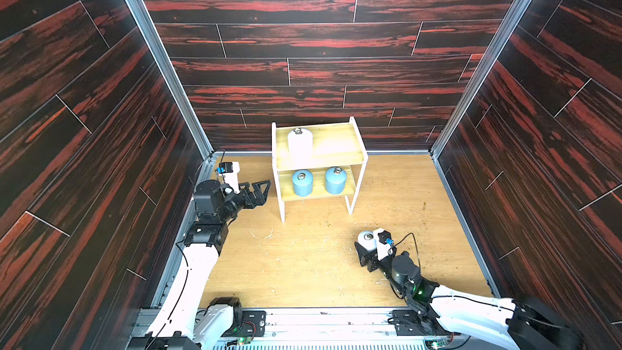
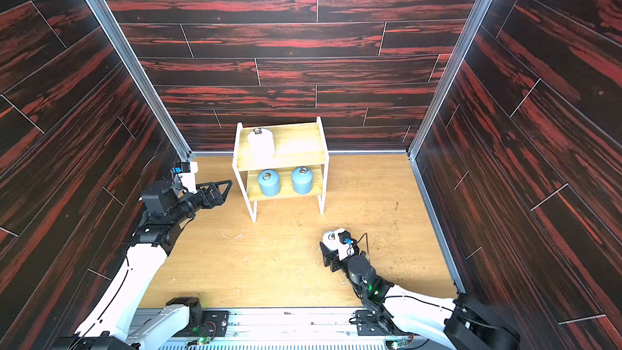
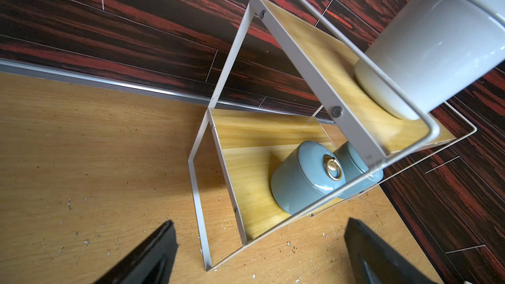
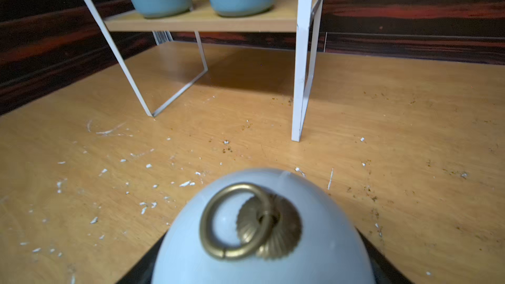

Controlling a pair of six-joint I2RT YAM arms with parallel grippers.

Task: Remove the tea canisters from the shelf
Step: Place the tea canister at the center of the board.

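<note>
A brass-ringed white canister (image 1: pixel 366 239) sits clamped in the jaws of the right arm (image 1: pixel 471 308), low at the counter (image 1: pixel 303 264), clear of the shelf (image 1: pixel 336 146). A second white canister (image 1: pixel 299 144) stands on the top board; the left blue canister (image 1: pixel 302 182) and right blue canister (image 1: pixel 335 180) below. The left arm (image 1: pixel 198 264), bent, points at the shelf's side, jaws apart, empty.

White canister (image 3: pixel 437 47) on shelf (image 3: pixel 314 81) top board; 2 blue canisters (image 3: pixel 303 178) on lower board; left gripper (image 3: pixel 261 221) jaws spread.
</note>
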